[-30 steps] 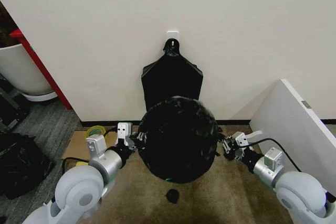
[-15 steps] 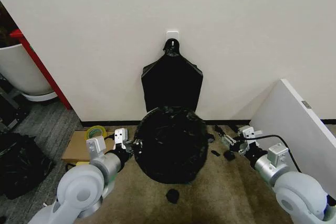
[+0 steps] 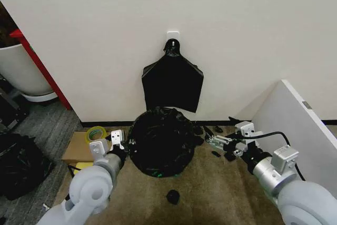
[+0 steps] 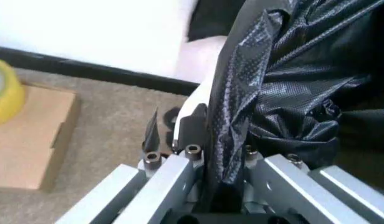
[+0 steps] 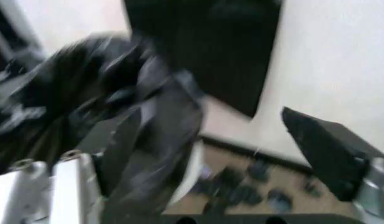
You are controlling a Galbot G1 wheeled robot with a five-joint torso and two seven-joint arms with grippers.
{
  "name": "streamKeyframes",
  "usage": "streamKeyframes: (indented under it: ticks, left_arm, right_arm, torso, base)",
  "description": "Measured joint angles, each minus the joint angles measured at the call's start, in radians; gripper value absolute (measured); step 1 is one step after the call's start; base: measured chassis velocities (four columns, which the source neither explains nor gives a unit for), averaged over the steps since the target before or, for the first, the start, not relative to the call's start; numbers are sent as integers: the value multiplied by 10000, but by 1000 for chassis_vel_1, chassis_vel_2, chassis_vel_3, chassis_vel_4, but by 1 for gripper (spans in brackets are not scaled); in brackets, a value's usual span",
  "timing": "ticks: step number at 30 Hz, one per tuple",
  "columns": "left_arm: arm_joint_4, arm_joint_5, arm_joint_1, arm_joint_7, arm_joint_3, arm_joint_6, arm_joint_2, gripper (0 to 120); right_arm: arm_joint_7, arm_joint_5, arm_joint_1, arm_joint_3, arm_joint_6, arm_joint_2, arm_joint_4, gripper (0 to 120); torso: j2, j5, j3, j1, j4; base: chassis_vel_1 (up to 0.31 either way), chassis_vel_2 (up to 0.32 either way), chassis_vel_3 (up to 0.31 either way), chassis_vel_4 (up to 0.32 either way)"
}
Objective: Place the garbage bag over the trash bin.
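The left gripper (image 4: 220, 186) has its metal jaws closed on a fold of the garbage bag (image 4: 292, 93), whose crinkly, glossy black plastic runs up from between them and bunches in wrinkles just beside. A pale strip of the trash bin (image 4: 208, 70) shows along the bag's edge, the black film draped over it. On the carpet (image 4: 111, 121) lie a cardboard box (image 4: 30, 135) with a yellow tape roll (image 4: 3, 93) on it, below a white wall (image 4: 86, 28) with a dark baseboard (image 4: 92, 72)
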Motion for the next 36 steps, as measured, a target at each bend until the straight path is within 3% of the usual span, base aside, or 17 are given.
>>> streamKeyframes:
  ticks: [5,7,14,21,29,36]
  left_arm:
    - [509,1302,-218,241,1453,-303,-278,0]
    - [610,1504,-300,257,1766,-308,-304,0]
    - [1370,2180,-1384,68,3421,-322,-773,0]
    - [1515,3093,-1566,78,4023,-345,-1045,0]
    - [1366,3753,-1283,187,4062,-300,-893,0]
    - [805,3851,-1076,266,3966,-297,-614,0]
  right_arm:
    - [-144,-131,300,-1207,-466,246,-4,56]
    - [-90,-98,377,-1350,-566,357,-8,52]
    - [1689,-71,389,-2460,-2300,1638,-39,25]
    - [2566,-100,916,-2960,-2708,2118,-384,0]
    - [3324,-102,1658,-3790,-3006,2591,-978,0]
    - [4368,-224,3099,-5194,-3180,3222,-2217,0]
  torso:
    - [0,1,0,0,-2]
    - [0,1,0,0,0]
    - [-1,0,0,0,-4]
    - [0,0,0,0,-2]
    - [0,0,0,0,-1]
    - [0,-3,1,0,-2]
  base:
    - [0,0,0,0]
    - [0,0,0,0]
    - [0,0,0,0]
    - [0,0,0,0]
    - [0,0,0,0]
    - [0,0,0,0]
